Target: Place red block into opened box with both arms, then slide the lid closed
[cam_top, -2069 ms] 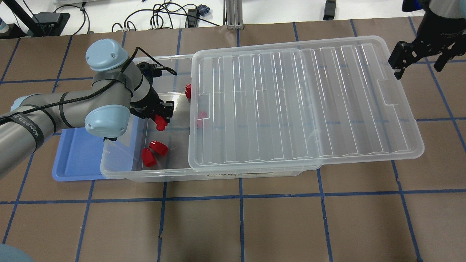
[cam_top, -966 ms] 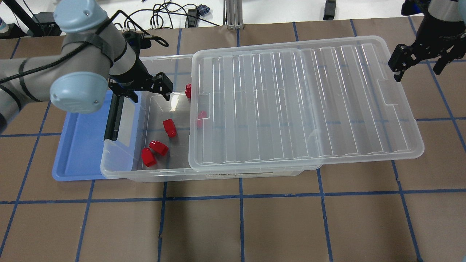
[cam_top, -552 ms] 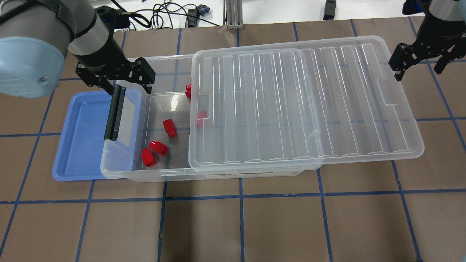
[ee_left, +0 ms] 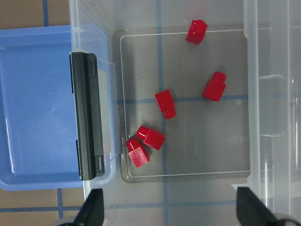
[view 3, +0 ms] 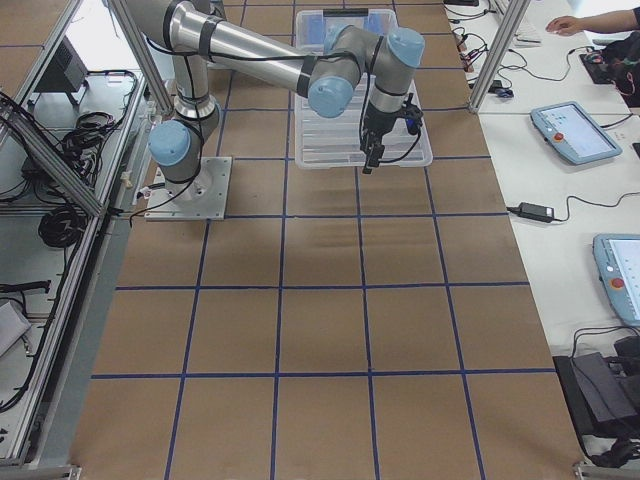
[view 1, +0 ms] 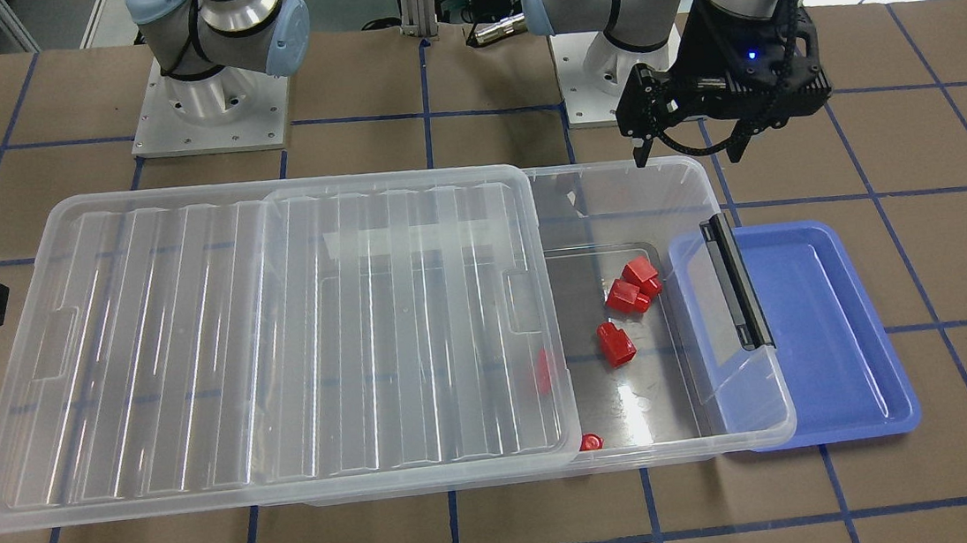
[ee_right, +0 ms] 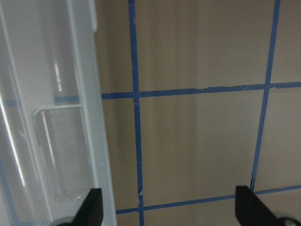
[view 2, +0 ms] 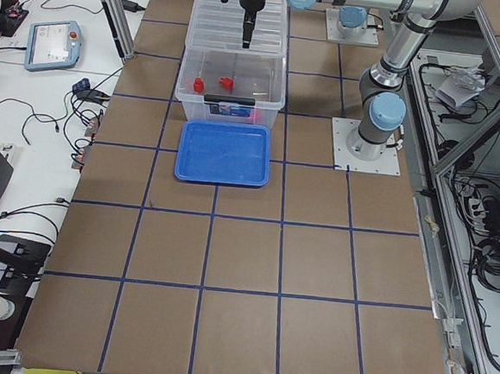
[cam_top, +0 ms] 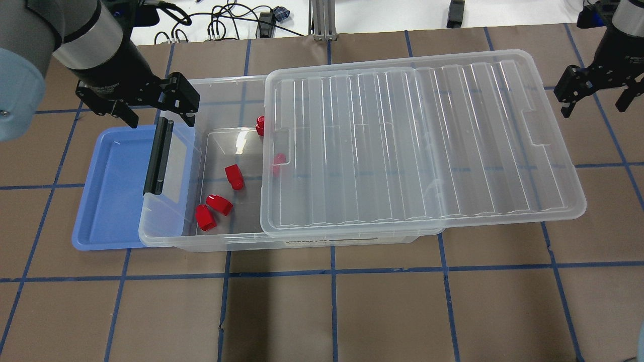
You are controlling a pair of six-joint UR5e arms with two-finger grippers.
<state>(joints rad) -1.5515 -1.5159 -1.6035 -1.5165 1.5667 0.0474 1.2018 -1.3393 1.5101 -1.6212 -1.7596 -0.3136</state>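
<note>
Overhead camera looks forward and down across the table [cam_top: 332, 311]. The front camera faces it from the far side, and both share the box [cam_top: 173, 166] and lid [cam_top: 422, 141]. Two end cameras sit high and distant. Left wrist camera hangs close above the box's open end; right wrist, close above the lid's edge.

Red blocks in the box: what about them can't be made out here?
- Overhead: one red block shows only through the lid, blurred by its rim.
- Front-facing: contents of the box beneath the lid, smeared by its ribs.
- Exterior left: red blocks too small to count.
</note>
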